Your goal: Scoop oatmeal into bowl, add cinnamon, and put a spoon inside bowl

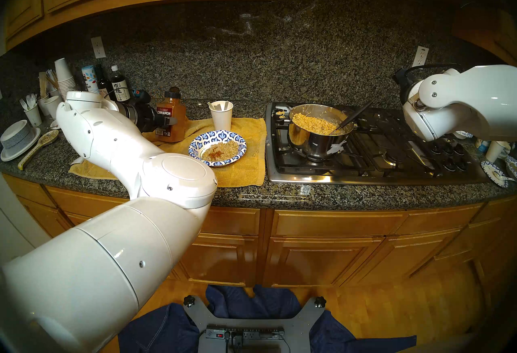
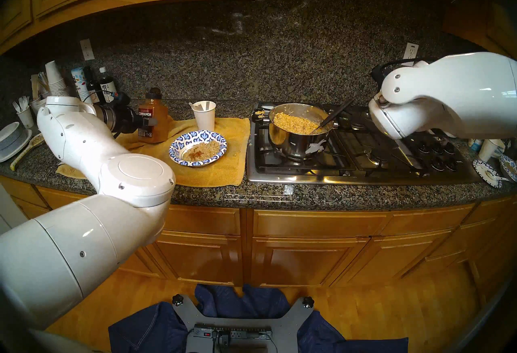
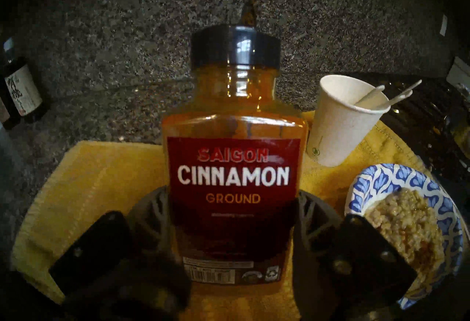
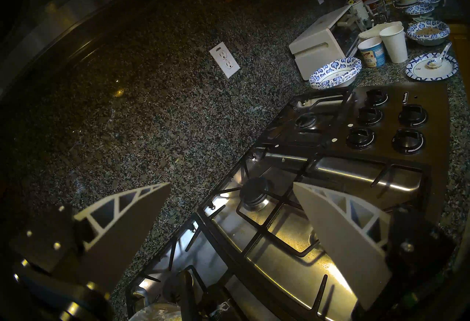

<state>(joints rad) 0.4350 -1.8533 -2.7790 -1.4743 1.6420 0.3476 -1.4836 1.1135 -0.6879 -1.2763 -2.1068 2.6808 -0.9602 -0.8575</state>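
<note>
I have the left gripper [image 3: 232,213] clamped on the cinnamon jar [image 3: 235,165], one finger on each side of its lower body, label facing the wrist camera. The jar is held upright above the yellow towel [image 1: 240,165], dark lid on top. In the head view the jar [image 1: 171,120] sits at about 10 o'clock from the bowl [image 1: 217,148], near it but not touching. The bowl holds a portion of oatmeal [image 1: 221,149] with a brown dusting at its middle. At 12 o'clock from the bowl a white paper cup [image 1: 221,117] holds white plastic spoons [image 3: 381,100]. More oatmeal fills the steel pot [image 1: 317,131] on the stove [image 1: 363,165], at 3 o'clock from the bowl, with a black-handled serving spoon [image 1: 352,117] leaning inside. My right gripper [image 4: 231,211] hangs over the stove's grates, jaws spread wide, nothing between them.
</note>
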